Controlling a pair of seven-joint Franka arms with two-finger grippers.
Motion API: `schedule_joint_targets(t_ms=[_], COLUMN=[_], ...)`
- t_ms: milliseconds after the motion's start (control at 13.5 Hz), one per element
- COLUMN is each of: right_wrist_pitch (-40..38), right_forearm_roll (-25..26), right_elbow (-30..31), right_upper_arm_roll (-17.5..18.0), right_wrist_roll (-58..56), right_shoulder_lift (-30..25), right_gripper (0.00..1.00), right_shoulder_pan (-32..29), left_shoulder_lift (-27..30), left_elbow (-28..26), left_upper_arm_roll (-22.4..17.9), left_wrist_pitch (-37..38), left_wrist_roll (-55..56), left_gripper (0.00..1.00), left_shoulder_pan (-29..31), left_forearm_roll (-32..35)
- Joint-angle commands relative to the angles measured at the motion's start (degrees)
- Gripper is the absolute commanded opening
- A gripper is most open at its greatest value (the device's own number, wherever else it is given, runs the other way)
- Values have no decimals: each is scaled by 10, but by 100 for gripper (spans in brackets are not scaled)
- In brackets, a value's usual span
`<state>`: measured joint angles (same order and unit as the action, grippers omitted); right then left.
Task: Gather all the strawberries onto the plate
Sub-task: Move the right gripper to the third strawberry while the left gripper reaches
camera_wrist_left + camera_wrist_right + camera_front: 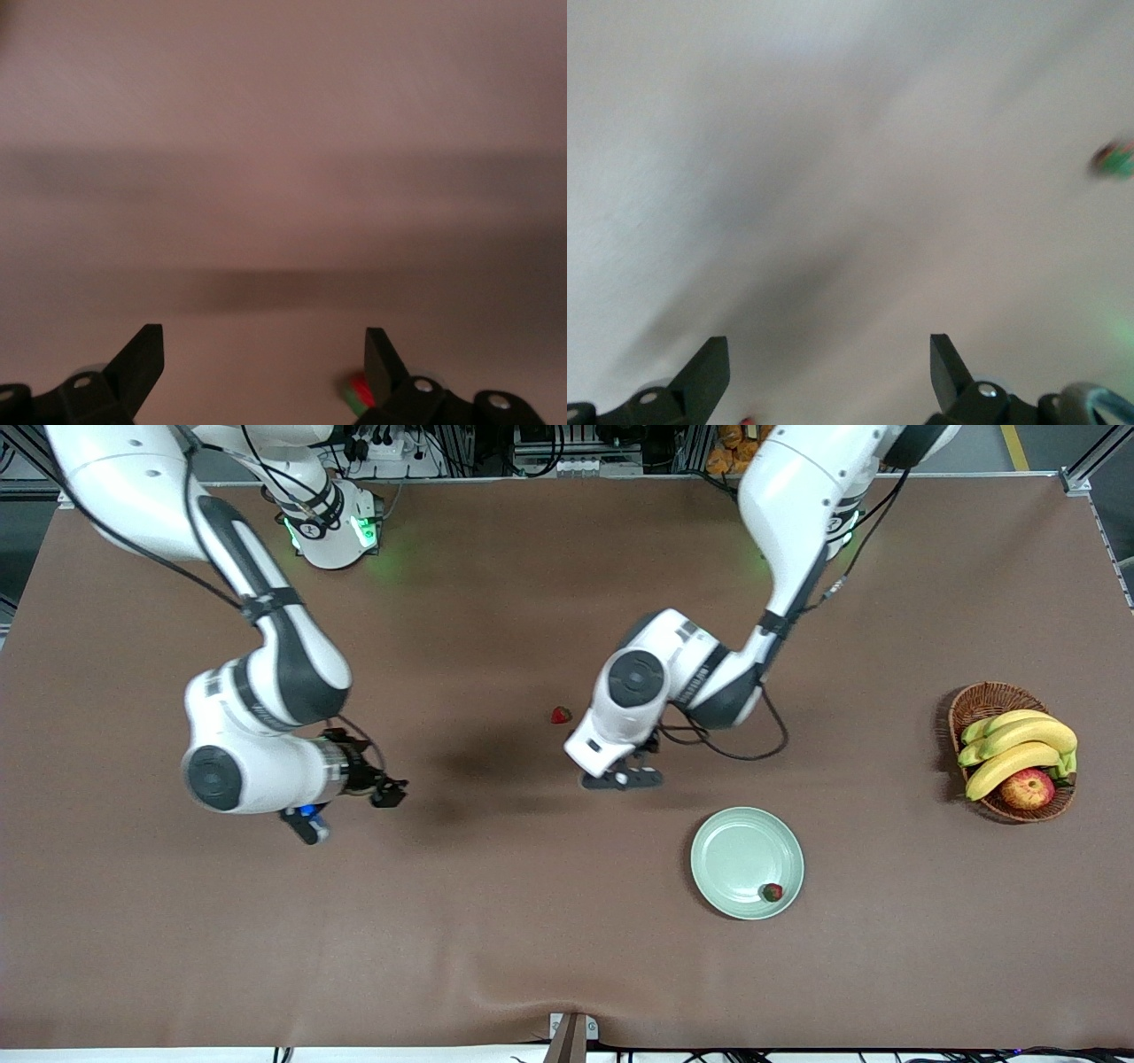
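The pale green plate (747, 862) lies on the brown table, with one strawberry (772, 892) in it near the rim closest to the front camera. A second strawberry (560, 715) lies on the table beside the left arm's wrist. My left gripper (622, 779) is open and empty, low over the table between that berry and the plate. In the left wrist view, my left gripper (261, 341) has a blurred red and green strawberry (357, 390) right beside one finger. My right gripper (390, 790) is open and empty over bare table toward the right arm's end. In the right wrist view, my right gripper (828, 350) is well apart from a blurred strawberry (1112, 159).
A brown wicker basket (979, 701) with bananas (1019, 748) and a red-yellow apple (1028, 787) stands toward the left arm's end of the table. A small red speck (747, 421) shows at the edge of the right wrist view.
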<state>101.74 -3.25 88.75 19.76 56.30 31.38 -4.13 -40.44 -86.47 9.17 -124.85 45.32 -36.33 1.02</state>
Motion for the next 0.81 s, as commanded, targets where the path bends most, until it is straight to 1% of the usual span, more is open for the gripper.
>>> schedule_joint_targets(t_ms=[0,148,222,296,444,666,740], right_wrist_pitch=[-22,-22,-16,-16,-3,105,127], right_forearm_roll=[44,47,50,61,67,69,74], right_elbow=[27,50,69,82,112,227,250], right_upper_arm_roll=[10,10,10,10,10,9,9], right_wrist_roll=[-77,-185,-216,-238,-282,-320,-328], right_shoulder_lift=[-28,-46,-59,-66,-78,-122,-127], right_gripper=[100,100,100,100,100,100,100], right_shoulder_pan=[-41,-78,-89,-103,-130,-155,-163], left_shoulder_lift=[-24,-41,-53,-56,-68,-72,-75], left_elbow=[10,29,36,36,36,34,34], left_upper_arm_roll=[-25,-31,-32,-33,-34,-33,-33], left_wrist_pitch=[-34,-47,-48,-48,-48,-48,-48], left_wrist_roll=[51,56,55,55,55,47,48], left_gripper=[100,100,100,100,100,100,100], left_shoulder_pan=[-72,-95,-101,-112,-113,-114,-114], left_forearm_roll=[19,20,21,35,68,72,72])
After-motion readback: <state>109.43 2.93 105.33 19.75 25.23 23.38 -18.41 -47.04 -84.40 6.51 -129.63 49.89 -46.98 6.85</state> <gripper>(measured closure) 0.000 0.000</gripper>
